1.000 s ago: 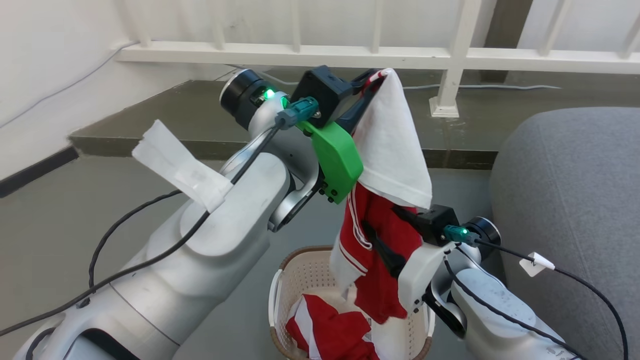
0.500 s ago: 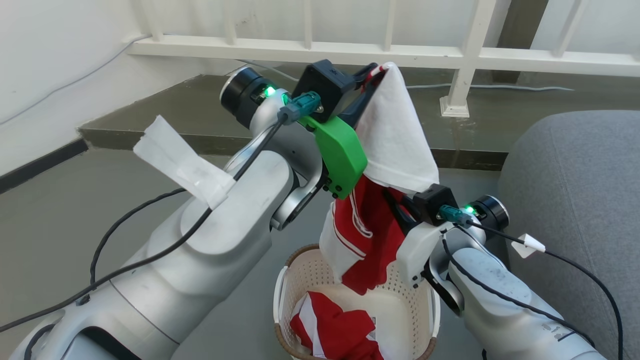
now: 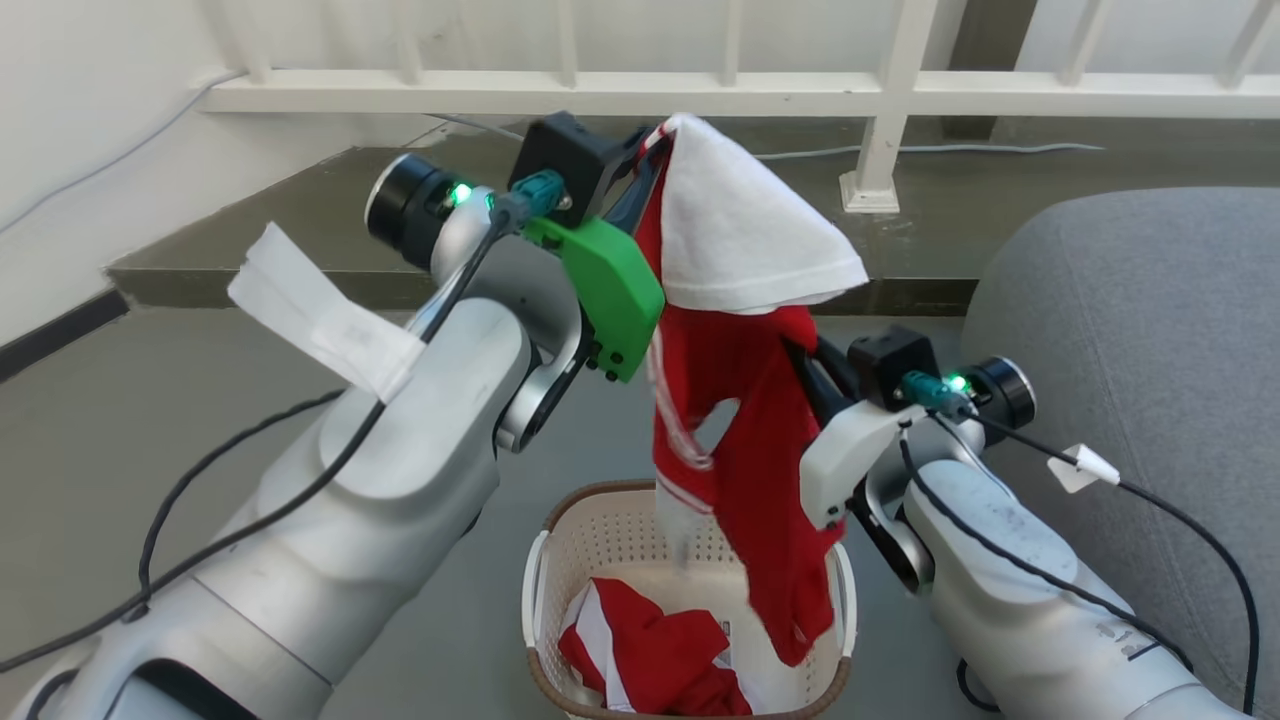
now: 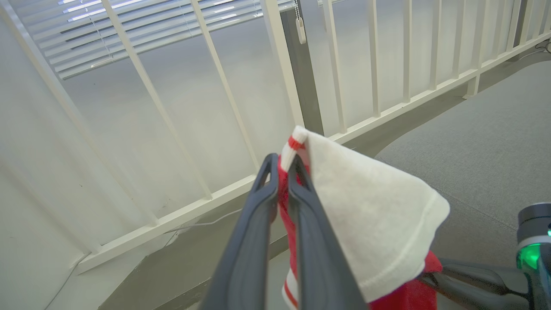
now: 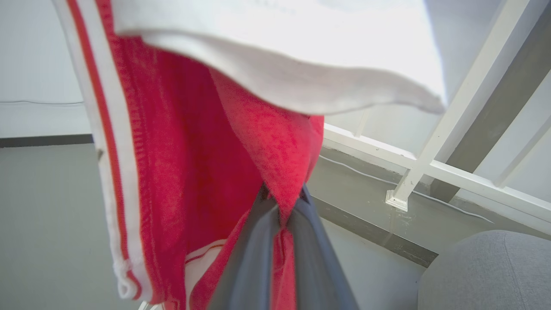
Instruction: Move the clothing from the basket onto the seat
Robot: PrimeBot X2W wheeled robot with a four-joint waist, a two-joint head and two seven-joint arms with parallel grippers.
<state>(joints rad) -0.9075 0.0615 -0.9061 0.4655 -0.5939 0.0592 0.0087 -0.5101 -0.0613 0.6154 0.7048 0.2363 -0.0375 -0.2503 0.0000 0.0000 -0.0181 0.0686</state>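
1. The left gripper [image 3: 652, 150], upper centre of the head view, is pinched tight on the top corner of a red-and-white garment [image 3: 730, 350].
2. The right gripper [image 3: 808, 358], lower and centre right, is clamped on a red fold of the same garment (its white panel drapes just above).
3. The garment hangs between them, its lower end dangling over the basket [image 3: 600, 535] at bottom centre.
4. More clothing [image 3: 650, 660] lies inside the basket.
5. The grey seat [image 3: 1130, 330] stands at the right of the frame, apart from the garment.
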